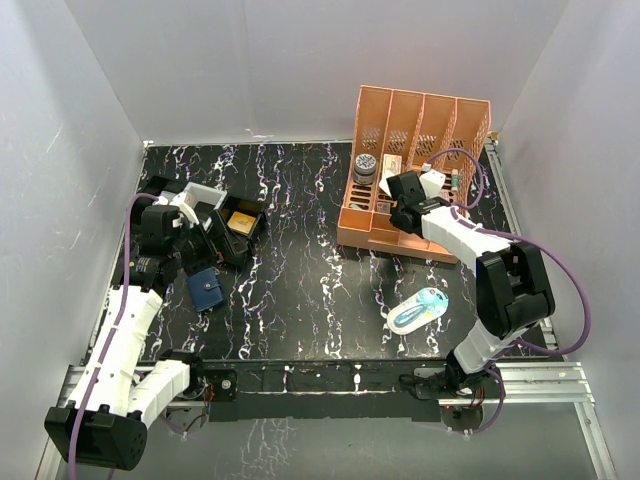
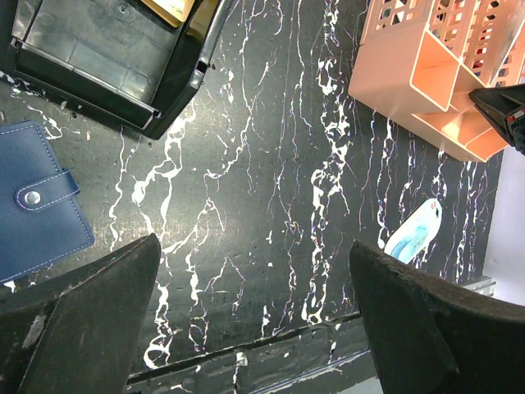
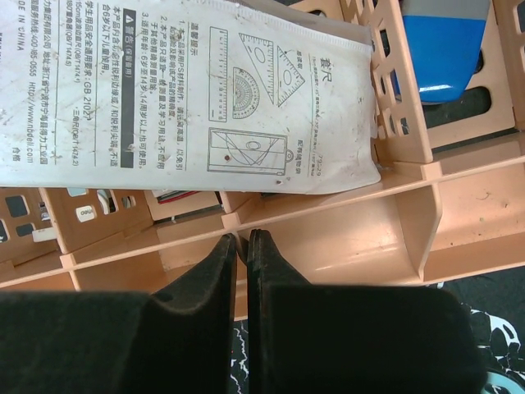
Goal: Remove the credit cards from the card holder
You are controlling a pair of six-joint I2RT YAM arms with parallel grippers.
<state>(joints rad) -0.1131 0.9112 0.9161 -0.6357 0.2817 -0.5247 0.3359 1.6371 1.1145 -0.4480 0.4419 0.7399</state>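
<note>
Hovering over the black marbled table, the left gripper (image 2: 254,246) is seen with its jaws spread wide and nothing between them; only bare tabletop is framed in the gap. The card holder (image 2: 37,201) is noted lying flat on the table just outside the left-hand finger, off to that side of the gap and not inside it. Its fold is closed and the snap tab is fastened. No credit cards are visible anywhere; they are presumed to be inside, though that cannot be confirmed. A black tray (image 2: 98,57) is seen ahead of the fingertips and to their left, just beyond the holder. The right gripper (image 3: 242,238) is pinched fully together, with nothing seen between its fingers. It is held over the front ledge of an orange desk organizer (image 1: 415,170), with a white printed packet (image 3: 189,90) just ahead of its tips, well apart from the holder. The step in hand is judged to be the approach to the holder: nothing is grasped and the wallet is unopened. The next move is judged to call for the left hand to be shifted sideways until the holder sits between its fingers. The snap would then have to be released, probably with the right hand brought across for help.
</note>
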